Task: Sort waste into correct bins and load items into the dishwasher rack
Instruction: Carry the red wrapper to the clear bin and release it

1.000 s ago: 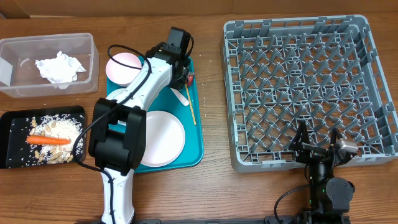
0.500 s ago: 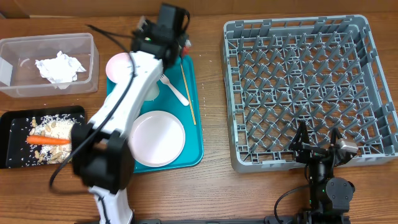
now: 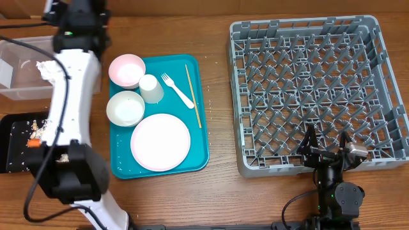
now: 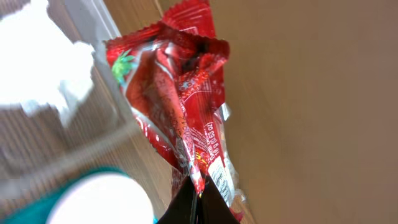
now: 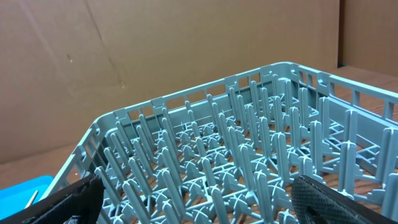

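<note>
Left tool (image 4: 198,200) clamped red crinkled plastic wrapper (image 4: 177,106) over rim of clear plastic bin (image 3: 25,41); right tool (image 3: 327,142) gaped apart, well right of bin

Crumpled red wrapper (image 4: 179,115), pinched at one end

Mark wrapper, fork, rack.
wrapper (image 4: 180,93): left wrist view, middle of the red foil.
fork (image 3: 183,96): overhead view, mid handle.
rack (image 3: 300,25): overhead view, far wall.
</note>
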`<state>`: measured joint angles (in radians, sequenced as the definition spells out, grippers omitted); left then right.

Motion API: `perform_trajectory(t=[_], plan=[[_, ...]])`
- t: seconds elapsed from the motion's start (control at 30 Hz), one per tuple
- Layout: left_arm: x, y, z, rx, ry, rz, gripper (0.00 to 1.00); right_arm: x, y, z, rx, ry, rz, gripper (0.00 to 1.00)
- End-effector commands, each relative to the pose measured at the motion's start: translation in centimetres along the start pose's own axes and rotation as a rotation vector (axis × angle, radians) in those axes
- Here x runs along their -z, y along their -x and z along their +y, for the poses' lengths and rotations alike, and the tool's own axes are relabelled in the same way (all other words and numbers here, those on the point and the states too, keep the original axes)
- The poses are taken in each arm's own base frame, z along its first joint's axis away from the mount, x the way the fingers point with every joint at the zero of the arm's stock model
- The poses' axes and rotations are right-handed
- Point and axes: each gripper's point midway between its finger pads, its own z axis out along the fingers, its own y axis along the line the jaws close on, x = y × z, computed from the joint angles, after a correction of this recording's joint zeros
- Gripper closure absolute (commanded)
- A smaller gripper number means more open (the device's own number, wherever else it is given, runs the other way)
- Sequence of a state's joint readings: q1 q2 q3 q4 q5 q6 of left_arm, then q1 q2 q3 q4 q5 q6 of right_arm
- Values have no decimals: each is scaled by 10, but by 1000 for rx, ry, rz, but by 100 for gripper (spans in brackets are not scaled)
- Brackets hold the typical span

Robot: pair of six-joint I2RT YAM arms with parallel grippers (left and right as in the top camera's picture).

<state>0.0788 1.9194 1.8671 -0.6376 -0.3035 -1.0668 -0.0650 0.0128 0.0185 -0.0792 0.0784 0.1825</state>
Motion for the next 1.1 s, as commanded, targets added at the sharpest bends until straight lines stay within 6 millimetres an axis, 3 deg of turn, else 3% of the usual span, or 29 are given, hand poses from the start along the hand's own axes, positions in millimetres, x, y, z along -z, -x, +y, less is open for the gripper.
perform_trajectory(t=[0.0, 0.23, 0.27, 0.3, 0.33, 0.37, 0.57, 0.73, 0.9, 1.07], plan=[[-29, 14, 26, -108, -2, 92, 96, 0, -2, -3, 8, -11, -3, 0], [-58, 53, 97, -37, 102, 156, 94, 0, -2, -3, 8, -11, -3, 0], [-58, 57, 104, -29, 118, 157, 86, 0, -2, -3, 8, -11, -3, 0], [-58, 61, 110, -20, 133, 156, 54, 0, -2, -3, 8, -11, -3, 0], [-57, 64, 115, -14, 142, 156, 14, 0, -2, -3, 8, -11, -3, 0], [-57, 66, 118, -8, 147, 157, 0, 0, -2, -3, 8, -11, -3, 0], [-56, 58, 114, -28, 109, 213, 0, 0, -2, -3, 8, -11, -3, 0], [-43, 28, 81, -77, -61, 373, 0, 0, -2, -3, 8, -11, -3, 0], [-8, -20, 39, -222, -264, 558, 0, 0, -2, -3, 8, -11, -3, 0], [28, -88, 20, -444, -297, 678, 0, 0, -2, -3, 8, -11, -3, 0]])
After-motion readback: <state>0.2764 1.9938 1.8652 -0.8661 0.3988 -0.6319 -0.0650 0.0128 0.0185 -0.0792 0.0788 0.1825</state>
